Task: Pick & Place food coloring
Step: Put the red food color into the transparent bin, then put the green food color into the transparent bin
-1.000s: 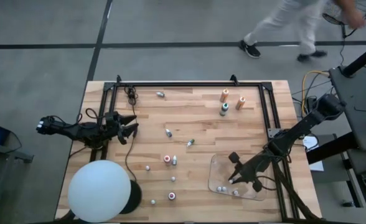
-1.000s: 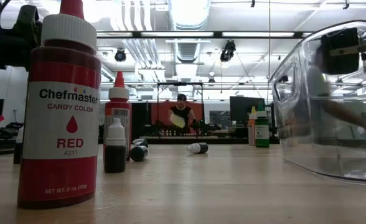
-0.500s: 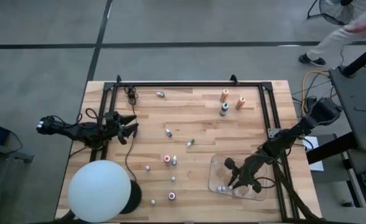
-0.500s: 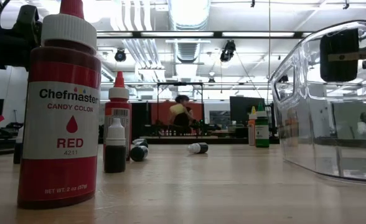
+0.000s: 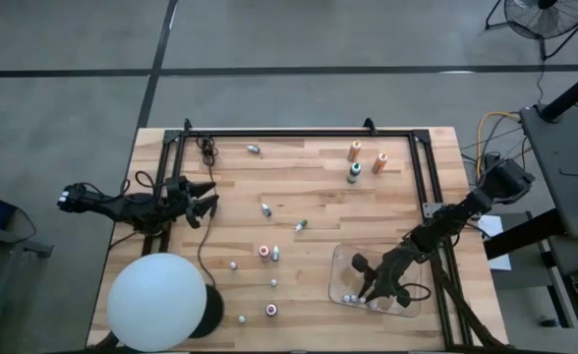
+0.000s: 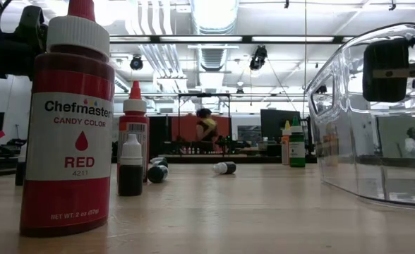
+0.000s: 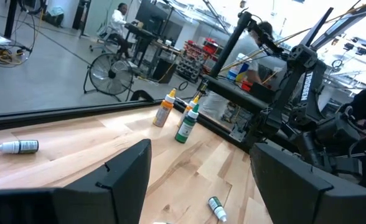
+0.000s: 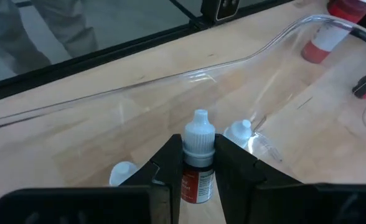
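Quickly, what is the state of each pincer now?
Left pincer: open, holding nothing.
Right pincer: shut on a white-capped food coloring bottle, over the clear tray.

Robotics lab: ceiling ducts (image 6: 211, 17), equipment racks (image 7: 192, 59).

Your low view shows one readable label: the nearest red bottle (image 6: 68, 127) reads "Chefmaster, Candy Color, Red, 4211".

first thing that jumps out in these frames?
The big white ball at the table's near-left corner, and the right gripper over the clear tray, shut on a white-capped bottle. In the low view, a red Chefmaster bottle fills the foreground.
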You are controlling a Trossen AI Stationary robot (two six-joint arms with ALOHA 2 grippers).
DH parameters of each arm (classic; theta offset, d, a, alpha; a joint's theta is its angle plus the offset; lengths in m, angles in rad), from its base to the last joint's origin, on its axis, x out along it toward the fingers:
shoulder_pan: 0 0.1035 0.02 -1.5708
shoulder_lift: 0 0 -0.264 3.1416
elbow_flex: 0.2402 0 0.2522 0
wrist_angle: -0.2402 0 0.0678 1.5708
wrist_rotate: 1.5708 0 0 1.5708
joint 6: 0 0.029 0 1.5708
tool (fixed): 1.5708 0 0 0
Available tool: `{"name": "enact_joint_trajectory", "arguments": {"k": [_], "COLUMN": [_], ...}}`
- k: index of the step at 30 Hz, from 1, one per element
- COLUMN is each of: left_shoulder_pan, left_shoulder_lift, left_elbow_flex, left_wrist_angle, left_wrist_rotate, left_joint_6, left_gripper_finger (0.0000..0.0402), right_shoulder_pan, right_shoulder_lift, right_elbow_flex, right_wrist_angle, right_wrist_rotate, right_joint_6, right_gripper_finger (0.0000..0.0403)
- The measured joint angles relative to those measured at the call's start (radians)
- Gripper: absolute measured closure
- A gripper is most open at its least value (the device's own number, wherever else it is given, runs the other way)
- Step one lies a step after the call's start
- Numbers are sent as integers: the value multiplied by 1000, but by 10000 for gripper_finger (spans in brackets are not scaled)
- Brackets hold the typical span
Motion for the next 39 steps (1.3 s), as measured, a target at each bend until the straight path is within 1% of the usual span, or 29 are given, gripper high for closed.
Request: {"name": "enact_joint_trajectory", "arguments": {"k": [6, 12, 19, 22, 28, 31, 35, 39], "left_shoulder_pan": [0, 0, 0, 0, 0, 0, 0, 0], "left_shoulder_lift": [0, 0, 0, 0, 0, 0, 0, 0], "left_elbow_flex": [0, 0, 0, 0, 0, 0, 0, 0], "left_wrist_angle": [0, 0, 0, 0, -1, -1, -1, -1], "left_wrist_rotate": [0, 0, 0, 0, 0, 0, 0, 0], "left_joint_6": [0, 0, 0, 0, 0, 0, 0, 0], "left_gripper_finger": [157, 157, 157, 157, 157, 157, 157, 157], "right_shoulder_pan": [0, -3, -3, -3, -3, -3, -3, -3], "right_shoulder_lift": [23, 54, 83, 89, 92, 92, 92, 92], "right_elbow_flex": [-4, -4, 8, 13, 15, 15, 15, 15], "right_wrist_angle": [2, 36, 36, 36, 33, 33, 32, 32], "right_wrist_rotate": [-34, -36, -55, -76, -77, -77, -77, -77], "right_joint_6": [-19, -35, -29, -18, -14, -14, -10, -11], "right_gripper_finger": [339, 339, 339, 328, 288, 276, 274, 282]}}
